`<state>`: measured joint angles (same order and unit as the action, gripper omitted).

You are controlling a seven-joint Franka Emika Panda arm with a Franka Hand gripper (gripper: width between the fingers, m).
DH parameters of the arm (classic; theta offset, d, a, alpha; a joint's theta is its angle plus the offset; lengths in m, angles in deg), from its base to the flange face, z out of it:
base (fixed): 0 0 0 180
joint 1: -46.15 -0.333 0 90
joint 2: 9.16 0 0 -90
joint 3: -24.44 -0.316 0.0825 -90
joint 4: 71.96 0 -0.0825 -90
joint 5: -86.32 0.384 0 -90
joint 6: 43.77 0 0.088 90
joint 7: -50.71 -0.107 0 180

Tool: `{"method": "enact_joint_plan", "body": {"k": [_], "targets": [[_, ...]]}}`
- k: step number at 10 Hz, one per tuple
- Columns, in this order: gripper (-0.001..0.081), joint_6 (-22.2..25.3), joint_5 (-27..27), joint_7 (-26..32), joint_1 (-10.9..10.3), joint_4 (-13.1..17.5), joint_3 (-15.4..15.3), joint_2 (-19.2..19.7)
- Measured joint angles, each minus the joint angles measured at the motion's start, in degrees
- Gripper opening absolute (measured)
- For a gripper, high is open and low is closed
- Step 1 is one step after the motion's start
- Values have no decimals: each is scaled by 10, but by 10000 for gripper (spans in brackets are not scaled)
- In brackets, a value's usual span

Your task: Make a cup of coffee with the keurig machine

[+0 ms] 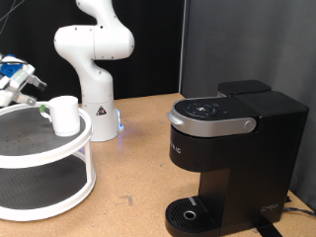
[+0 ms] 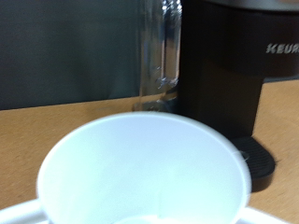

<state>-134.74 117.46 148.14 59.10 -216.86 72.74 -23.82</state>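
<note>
1. nearest in the exterior view, one round drip tray [image 1: 189, 211] sits at the foot of the one keurig machine [image 1: 232, 148], at the exterior view's bottom right. the machine is boxy and black, with a silver curved lid handle [image 1: 209, 122] and a button panel [image 1: 205, 108] on top. its lid is down.
2. at the exterior view's bottom left stands one white two-tier round rack [image 1: 41, 163] on the wooden table [image 1: 138, 168]. it has two dark shelves, one above the other.
3. one cup [image 1: 65, 114], white, stands upright on the top shelf, near its far edge, well apart from the keurig machine.
4. one tool [image 1: 38, 100] shows at the exterior view's left edge, beside the cup on its left side, with blue and white parts behind it. it looks to be at the cup's side, but the pictures do not show the fingers clearly, so i cannot tell how far it is open or whether it has hold of the cup.
5. farther back, one white robot base [image 1: 94, 59] rises from the table, with a small blue light [image 1: 119, 125] at its foot.
6. in the wrist view, the cup's wide white rim [image 2: 140, 168] fills the near part of the picture, and its inside looks blank white. beyond it are the table [image 2: 37, 135], a clear water tank [image 2: 161, 51], and the black body of the keurig machine [image 2: 229, 70] with part of its lettering. the drip tray [image 2: 262, 163] shows too. no fingers of the tool show in this view.
</note>
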Motion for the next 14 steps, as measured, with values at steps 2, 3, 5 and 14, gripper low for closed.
{"method": "enact_joint_plan", "body": {"k": [2, 3, 5, 14], "targets": [[808, -17, -21, -3, 0, -10, -11, 19], [808, -25, -33, -3, 0, -15, -12, 27], [808, -38, -44, 0, 0, -27, -11, 36], [176, -40, -25, 16, 1, -38, -7, 39]]}}
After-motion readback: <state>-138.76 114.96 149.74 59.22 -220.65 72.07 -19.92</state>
